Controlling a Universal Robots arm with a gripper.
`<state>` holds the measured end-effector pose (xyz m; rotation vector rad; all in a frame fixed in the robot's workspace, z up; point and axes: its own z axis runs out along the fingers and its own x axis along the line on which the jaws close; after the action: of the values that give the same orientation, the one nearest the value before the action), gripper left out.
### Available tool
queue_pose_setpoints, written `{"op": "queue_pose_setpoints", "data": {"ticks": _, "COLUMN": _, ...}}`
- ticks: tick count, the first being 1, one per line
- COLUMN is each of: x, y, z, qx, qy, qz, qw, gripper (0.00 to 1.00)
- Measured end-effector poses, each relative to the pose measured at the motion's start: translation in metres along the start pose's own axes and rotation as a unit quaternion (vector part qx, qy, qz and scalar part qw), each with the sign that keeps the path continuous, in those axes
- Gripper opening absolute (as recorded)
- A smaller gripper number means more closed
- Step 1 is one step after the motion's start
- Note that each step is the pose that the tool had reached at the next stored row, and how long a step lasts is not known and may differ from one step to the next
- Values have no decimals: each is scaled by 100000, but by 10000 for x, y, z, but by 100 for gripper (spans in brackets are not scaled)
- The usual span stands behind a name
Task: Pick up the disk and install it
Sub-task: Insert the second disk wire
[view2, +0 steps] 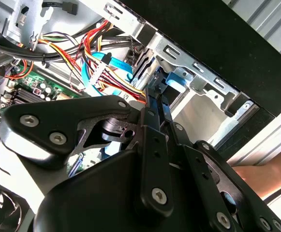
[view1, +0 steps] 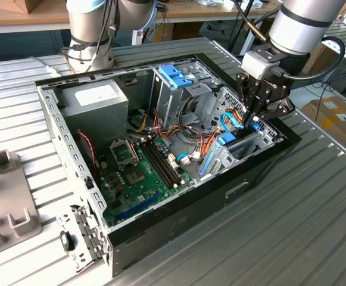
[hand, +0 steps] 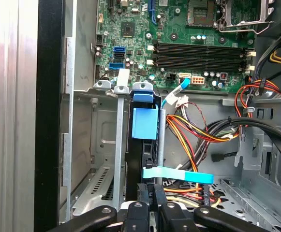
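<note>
The gripper is closed on the edge of the disk, which stands on edge in a slot of the drive bay, inside the open case. In the exterior view the gripper is low over that bay, at the case wall on the exterior view's right. Just beside the disk run coloured wires and a flat blue cable. Beyond the bay lies the green board. Farther, the grey box sits in the case corner.
</note>
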<state>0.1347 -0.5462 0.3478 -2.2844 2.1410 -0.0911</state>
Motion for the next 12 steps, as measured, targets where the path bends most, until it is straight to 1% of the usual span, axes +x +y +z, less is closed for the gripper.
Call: {"op": "queue_pose_setpoints", "data": {"ticks": 12, "x": -1, "y": 8, "z": 3, "qx": 0, "qy": 14, "qz": 2, "qw": 100000, "gripper": 16}}
